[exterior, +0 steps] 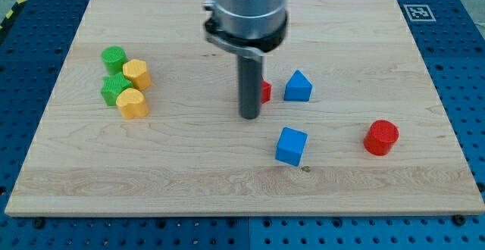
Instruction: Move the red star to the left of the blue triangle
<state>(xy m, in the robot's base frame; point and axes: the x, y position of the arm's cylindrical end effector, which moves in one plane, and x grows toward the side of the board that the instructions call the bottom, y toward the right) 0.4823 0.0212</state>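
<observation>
Here, your tip (250,117) sits at nine o'clock of the red star (265,92), mostly hiding it. The blue triangle (298,87) lies just at the star's three o'clock. The star is probably light, stiff, slippery; push its flank. The rod has no jaws.

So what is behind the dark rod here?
A red block shows only as a sliver at the rod's right edge, just left of the blue triangle. Its shape is covered. My tip sits at its lower left.

red star (265,91) between my tip (250,117), blue triangle (298,87).
</observation>
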